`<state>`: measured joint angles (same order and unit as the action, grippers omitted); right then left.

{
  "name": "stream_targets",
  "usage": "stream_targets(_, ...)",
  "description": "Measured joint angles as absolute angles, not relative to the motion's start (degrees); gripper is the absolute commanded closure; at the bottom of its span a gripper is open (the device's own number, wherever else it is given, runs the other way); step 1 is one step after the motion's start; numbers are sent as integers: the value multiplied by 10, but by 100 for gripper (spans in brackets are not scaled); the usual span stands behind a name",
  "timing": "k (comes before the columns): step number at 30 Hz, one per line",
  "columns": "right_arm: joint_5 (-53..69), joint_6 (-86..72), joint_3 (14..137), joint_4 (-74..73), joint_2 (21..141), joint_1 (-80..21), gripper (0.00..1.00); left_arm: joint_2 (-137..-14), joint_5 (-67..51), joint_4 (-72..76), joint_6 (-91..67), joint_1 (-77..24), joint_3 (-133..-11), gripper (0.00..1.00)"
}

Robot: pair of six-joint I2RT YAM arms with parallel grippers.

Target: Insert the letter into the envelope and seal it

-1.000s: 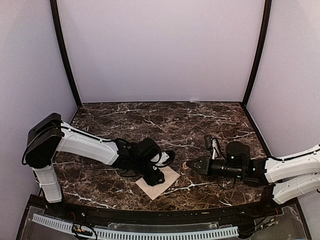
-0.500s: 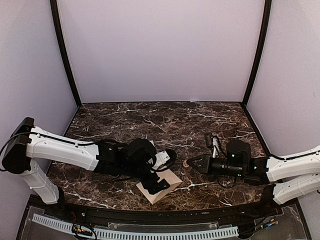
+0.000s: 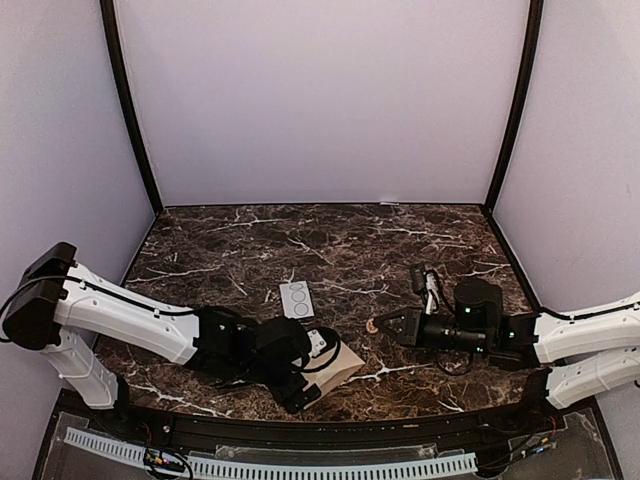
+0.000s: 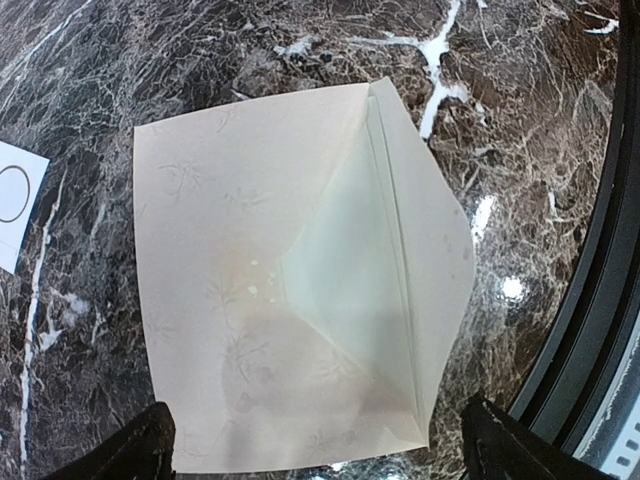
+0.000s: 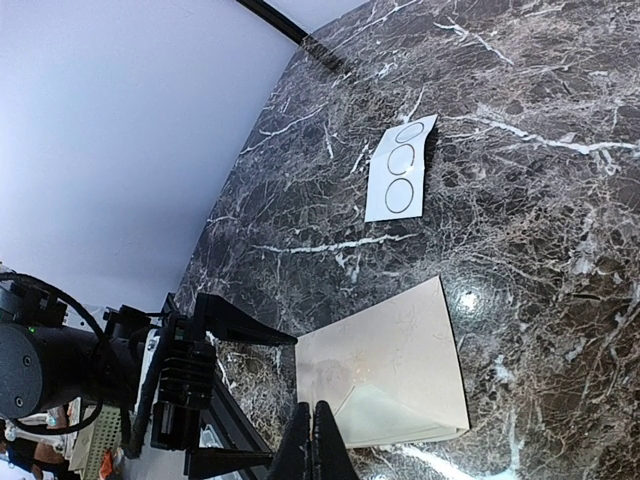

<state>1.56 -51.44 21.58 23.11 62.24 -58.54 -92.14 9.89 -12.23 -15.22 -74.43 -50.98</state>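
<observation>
The pinkish-tan envelope (image 4: 230,250) lies flat on the marble near the front edge, its triangular flap (image 4: 350,290) open, showing the paler inside. It also shows as the envelope (image 3: 340,362) and as the envelope (image 5: 400,350). A separate white card shows behind the envelope. My left gripper (image 3: 312,372) is open, its fingertips (image 4: 150,450) astride the envelope's near edge and holding nothing. In the right wrist view the left gripper (image 5: 288,400) stands at the envelope's left edge. My right gripper (image 3: 382,327) hovers low to the envelope's right, shut and empty; its fingers (image 5: 315,435) are pressed together.
A small white card (image 3: 296,299) printed with circles lies behind the envelope, and the card (image 5: 402,168) shows again in the right wrist view. A tiny tan bit (image 3: 372,326) sits just off the right fingertips. The table's black front rail (image 4: 600,330) runs close beside the envelope.
My left gripper has opened, let go of the envelope and drawn back toward the front edge. The envelope now lies flat and the card has come into view. The right arm barely moved.
</observation>
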Motion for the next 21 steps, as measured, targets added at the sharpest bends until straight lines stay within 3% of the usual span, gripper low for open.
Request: stream_targets(21,17,-515,216,244,634,-585,100,-956,143,-139,-130,-769,-509,1)
